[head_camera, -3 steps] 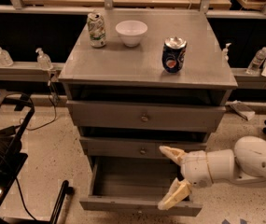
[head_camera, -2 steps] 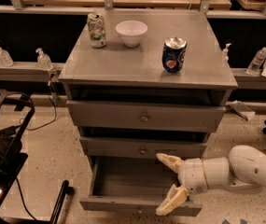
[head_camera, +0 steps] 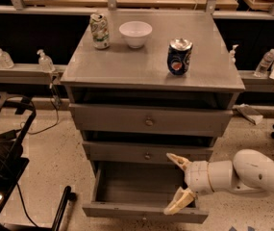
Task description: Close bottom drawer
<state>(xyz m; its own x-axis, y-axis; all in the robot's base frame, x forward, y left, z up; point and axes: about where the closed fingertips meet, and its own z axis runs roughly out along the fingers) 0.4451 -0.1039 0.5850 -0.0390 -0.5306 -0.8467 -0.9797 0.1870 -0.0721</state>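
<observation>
The bottom drawer (head_camera: 127, 186) of the grey cabinet is pulled out, a shallow empty grey box with its front panel (head_camera: 143, 211) near the lower edge of the view. The middle drawer (head_camera: 148, 152) and top drawer (head_camera: 149, 121) above it are partly pulled out. My gripper (head_camera: 176, 184) reaches in from the right on a white arm (head_camera: 252, 174). Its two tan fingers are spread open. The upper fingertip (head_camera: 174, 159) is by the middle drawer's front, the lower fingertip (head_camera: 175, 207) sits just over the bottom drawer's front panel at its right part. It holds nothing.
On the cabinet top (head_camera: 127, 66) stand a green can (head_camera: 99, 31), a white bowl (head_camera: 135, 33) and a blue can (head_camera: 179, 57). Small bottles (head_camera: 4, 57) sit on a ledge behind. Black equipment with cables (head_camera: 2, 148) is on the floor at left.
My gripper and arm have moved down a little, still over the open bottom drawer. The fingers stay spread. The drawer has not visibly moved.
</observation>
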